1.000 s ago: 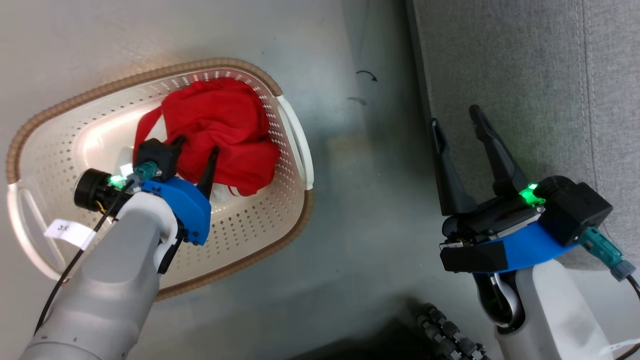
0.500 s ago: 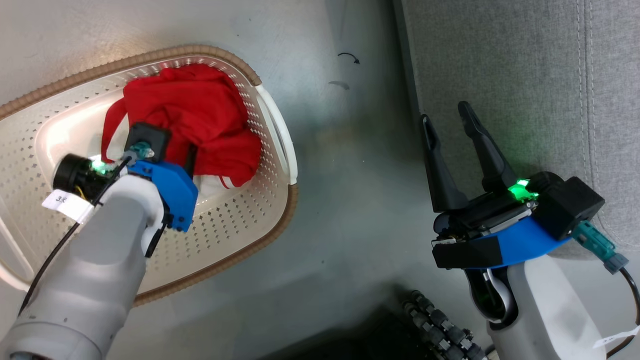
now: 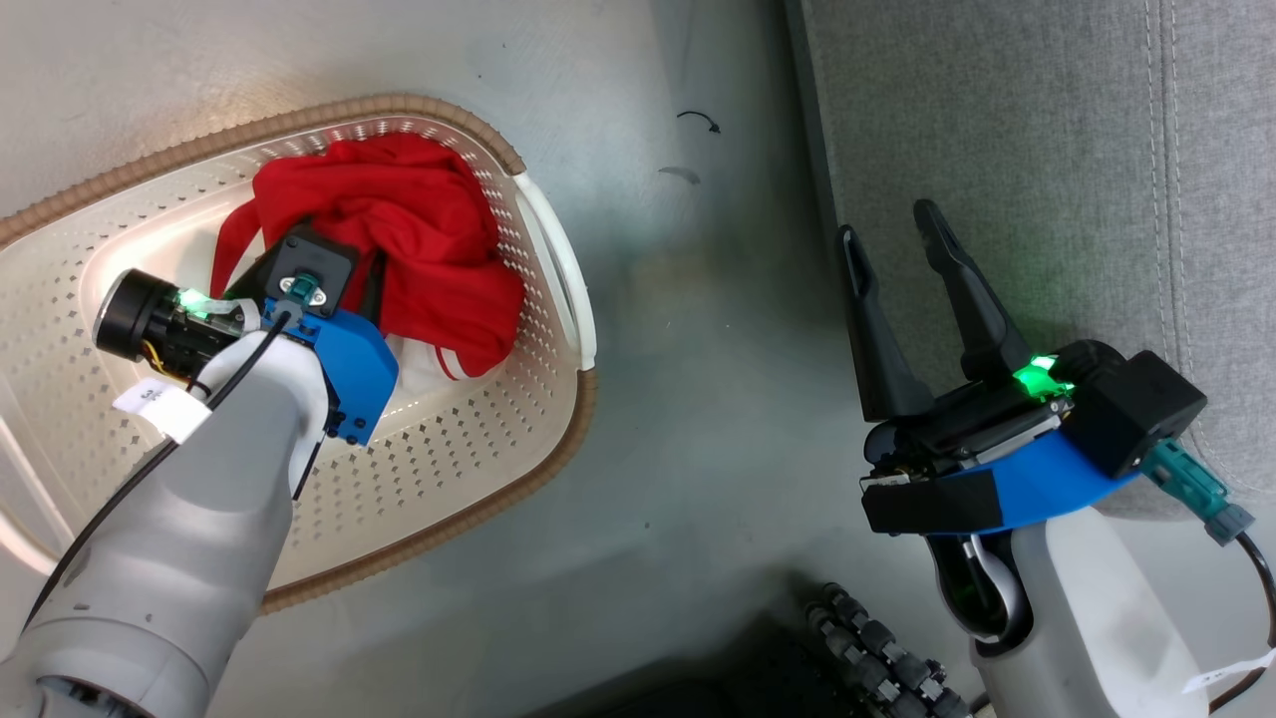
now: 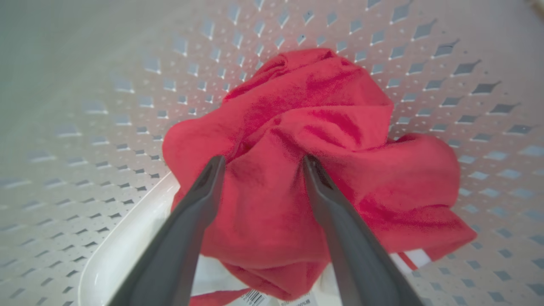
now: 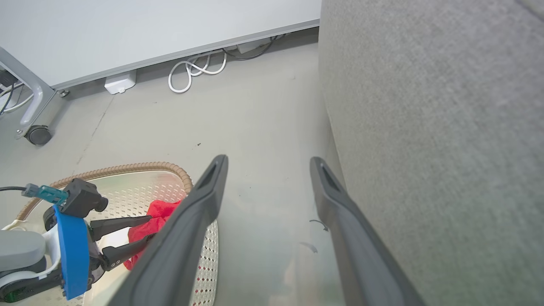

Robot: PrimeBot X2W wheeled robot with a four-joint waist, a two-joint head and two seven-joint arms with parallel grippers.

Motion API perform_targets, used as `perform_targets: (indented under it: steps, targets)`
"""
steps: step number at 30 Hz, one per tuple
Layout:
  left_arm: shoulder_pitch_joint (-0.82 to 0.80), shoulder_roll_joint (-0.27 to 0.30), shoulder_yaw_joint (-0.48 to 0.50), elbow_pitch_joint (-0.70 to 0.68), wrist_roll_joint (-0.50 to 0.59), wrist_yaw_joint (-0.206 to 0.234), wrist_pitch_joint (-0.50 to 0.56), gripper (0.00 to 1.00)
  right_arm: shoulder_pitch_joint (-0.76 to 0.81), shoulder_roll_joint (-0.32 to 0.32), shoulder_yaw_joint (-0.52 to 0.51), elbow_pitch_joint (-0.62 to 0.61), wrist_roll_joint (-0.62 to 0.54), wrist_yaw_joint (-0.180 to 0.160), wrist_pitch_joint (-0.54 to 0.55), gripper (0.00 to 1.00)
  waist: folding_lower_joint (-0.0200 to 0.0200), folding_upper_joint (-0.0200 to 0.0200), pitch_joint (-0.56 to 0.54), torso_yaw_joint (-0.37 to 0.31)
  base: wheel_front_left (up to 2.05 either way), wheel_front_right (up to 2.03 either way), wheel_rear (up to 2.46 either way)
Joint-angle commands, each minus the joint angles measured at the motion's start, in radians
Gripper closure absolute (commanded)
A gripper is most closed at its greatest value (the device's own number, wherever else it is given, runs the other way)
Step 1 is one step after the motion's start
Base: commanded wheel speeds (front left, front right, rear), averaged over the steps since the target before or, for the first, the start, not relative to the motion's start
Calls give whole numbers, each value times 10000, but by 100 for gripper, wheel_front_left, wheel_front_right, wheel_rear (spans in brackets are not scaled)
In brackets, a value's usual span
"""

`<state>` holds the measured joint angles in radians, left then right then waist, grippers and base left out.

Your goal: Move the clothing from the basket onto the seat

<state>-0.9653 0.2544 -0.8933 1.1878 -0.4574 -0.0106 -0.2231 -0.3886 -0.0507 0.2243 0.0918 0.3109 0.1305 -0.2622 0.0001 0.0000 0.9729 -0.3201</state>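
1. Grasping step: the left gripper [image 4: 262, 163], fully spread, straddles a fold of the red clothing [image 3: 429, 229], which lies bunched in the laundry basket [image 3: 543, 469].
2. The right gripper [image 3: 887, 224] hangs open and empty beside the grey sofa [image 3: 997, 120].
3. Next, probably: pinch the fold, then lift it clear of the rim.

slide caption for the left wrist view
Open left hand set around a fold of the red clothing in the basket.

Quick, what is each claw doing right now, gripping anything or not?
Left claw: open, fingers pressed into the red clothing, a fold between them, not clamped.
Right claw: open, holding nothing, near the seat.
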Motion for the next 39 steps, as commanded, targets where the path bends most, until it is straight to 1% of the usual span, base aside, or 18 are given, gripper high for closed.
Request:
perform_targets:
  steps: [1,2,7,10,12,19,23,28,32,39]
  targets:
    - [-183,20,-106,130,104,102,26,0,-158,5,27,-17,69,5,-37,0,-1,0,16,-25,0,0,0]
    - [-183,20,-106,130,104,102,26,0,-158,5,27,-17,69,5,-37,0,-1,0,16,-25,0,0,0]
    - [-288,-90,-315,486,176,144,711,0,-104,5,80,-26,115,5,-37,0,-1,0,83,-102,0,0,0]
    - [-282,-168,-413,596,168,26,1106,0,-93,5,90,-4,122,5,-38,0,-1,0,95,-139,0,0,0]
    - [-322,-180,-504,616,232,58,1156,100,-82,6,89,5,136,5,-38,0,-1,0,90,-159,0,0,0]
    - [-461,-309,-596,654,166,97,1306,100,-17,5,-14,47,60,5,-36,0,-1,0,40,-113,0,0,0]
    - [-479,-282,-512,666,17,3,1196,100,-43,5,-18,70,22,5,-37,0,-1,0,-15,-51,0,0,0]
    - [-274,-478,-343,632,-285,-151,983,100,-78,5,-40,162,-32,5,-37,0,-1,0,-282,147,0,0,0]
    - [-9,-629,-178,541,-546,-302,568,100,-137,5,-73,243,-96,5,-37,0,-1,0,-736,362,0,0,0]
    - [653,-850,73,149,-1009,-763,-239,100,-85,3,-243,462,-413,5,-35,0,-1,0,-1936,887,0,0,0]
